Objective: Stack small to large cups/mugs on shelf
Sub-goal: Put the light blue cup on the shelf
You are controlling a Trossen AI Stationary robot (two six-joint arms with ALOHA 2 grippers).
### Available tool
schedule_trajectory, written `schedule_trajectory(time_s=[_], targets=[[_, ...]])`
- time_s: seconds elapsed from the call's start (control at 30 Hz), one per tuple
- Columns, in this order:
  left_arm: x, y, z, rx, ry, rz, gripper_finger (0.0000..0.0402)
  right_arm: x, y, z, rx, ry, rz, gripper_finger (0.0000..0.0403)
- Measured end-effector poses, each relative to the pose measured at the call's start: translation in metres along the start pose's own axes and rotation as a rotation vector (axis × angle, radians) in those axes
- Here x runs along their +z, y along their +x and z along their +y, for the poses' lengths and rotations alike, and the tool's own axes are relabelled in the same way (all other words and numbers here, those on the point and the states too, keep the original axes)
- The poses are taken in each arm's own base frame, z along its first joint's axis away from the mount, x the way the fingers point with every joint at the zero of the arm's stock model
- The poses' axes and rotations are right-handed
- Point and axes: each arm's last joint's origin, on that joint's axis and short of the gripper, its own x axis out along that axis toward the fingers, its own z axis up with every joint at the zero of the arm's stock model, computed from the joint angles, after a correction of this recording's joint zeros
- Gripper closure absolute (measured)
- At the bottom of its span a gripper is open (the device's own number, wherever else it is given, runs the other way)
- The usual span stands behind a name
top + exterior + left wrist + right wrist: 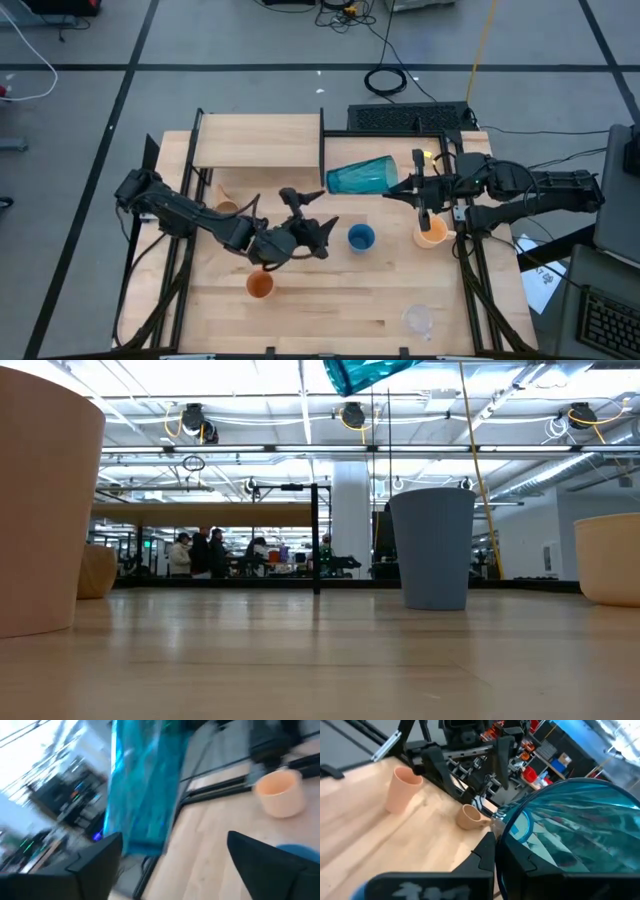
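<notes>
The low view cuts off the teal tumbler (362, 374) at its top edge.

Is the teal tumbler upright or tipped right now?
Tipped. The teal tumbler lies sideways in the air, its rim clamped by the right hand; the low view shows it above the table.

Right gripper (495, 845) pinches the rim of the teal tumbler (570, 830) (tipped sideways, mouth toward the camera). Farther off on the table: orange cup (402, 789), tan handled mug (470, 816).
</notes>
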Motion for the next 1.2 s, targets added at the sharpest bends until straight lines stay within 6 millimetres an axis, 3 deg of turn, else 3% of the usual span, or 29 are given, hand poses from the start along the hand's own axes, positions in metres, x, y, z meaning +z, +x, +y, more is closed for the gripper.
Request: schedule_trajectory(time_s=[0.13, 0.27, 0.73, 0.97, 1.2], targets=[[0.013, -0.002, 0.009, 0.011, -0.021, -0.025, 0.0012, -0.001, 0.000, -0.001, -0.037, 0.067, 0.024, 0.0399], [0.022, -0.004, 0.017, 0.067, -0.155, -0.025, 0.0009, -0.001, -0.001, -0.002, -0.066, 0.113, 0.036, 0.0399], [0.017, 0.014, 0.027, 0.041, -0.207, -0.024, 0.0009, 0.002, -0.004, 0.000, -0.062, 0.239, 0.011, 0.0399], [0.012, 0.032, 0.039, -0.021, -0.325, -0.033, 0.0009, 0.006, -0.004, 0.002, -0.054, 0.251, -0.022, 0.0399], [0.021, 0.040, 0.062, -0.087, -0.309, 0.019, 0.0009, 0.010, -0.005, -0.001, -0.075, 0.301, -0.069, 0.0399]])
